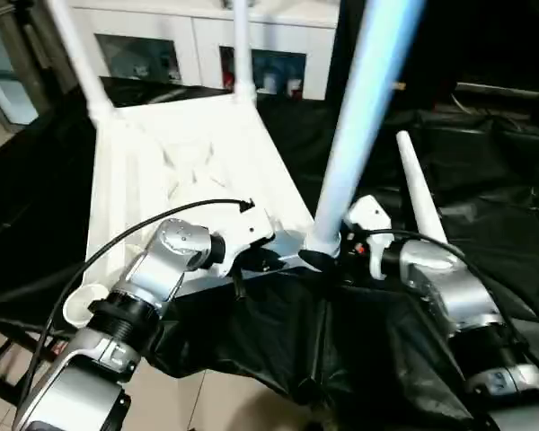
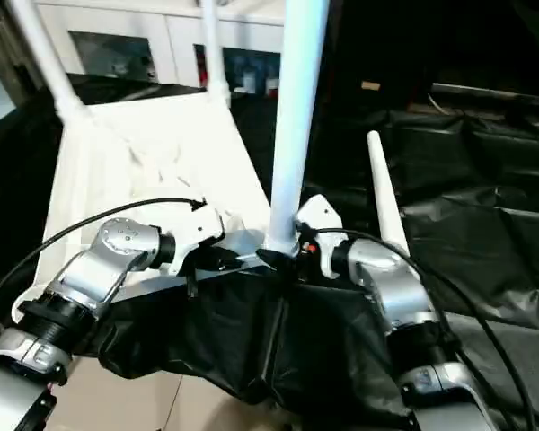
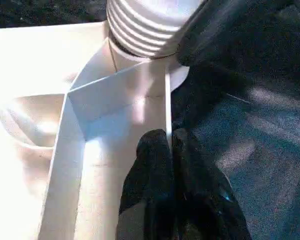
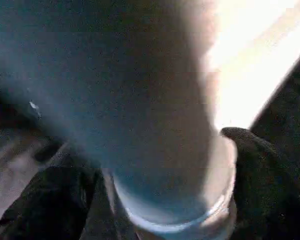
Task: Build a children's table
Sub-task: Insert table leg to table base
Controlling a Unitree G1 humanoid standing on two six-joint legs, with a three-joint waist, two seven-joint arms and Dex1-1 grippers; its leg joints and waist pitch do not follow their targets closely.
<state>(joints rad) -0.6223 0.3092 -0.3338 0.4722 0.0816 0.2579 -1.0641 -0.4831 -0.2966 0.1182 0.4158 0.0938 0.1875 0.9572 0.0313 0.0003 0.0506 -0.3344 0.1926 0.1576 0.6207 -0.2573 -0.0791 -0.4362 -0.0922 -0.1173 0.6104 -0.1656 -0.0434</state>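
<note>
On the black cloth (image 1: pixel 485 180): tabletop (image 1: pixel 189 153) upside down, three legs up, one loose leg (image 1: pixel 419 193) lying beside. Left claw (image 3: pixel 170 145) pinched shut on the tabletop's rim. Right claw (image 4: pixel 155 200) wide around the near leg (image 1: pixel 359 117). One leg left to fit.

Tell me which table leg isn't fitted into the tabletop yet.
The leg lying loose on the black cloth, right of the tabletop. The other three stand upright in corner sockets, one between the right gripper's fingers.
</note>
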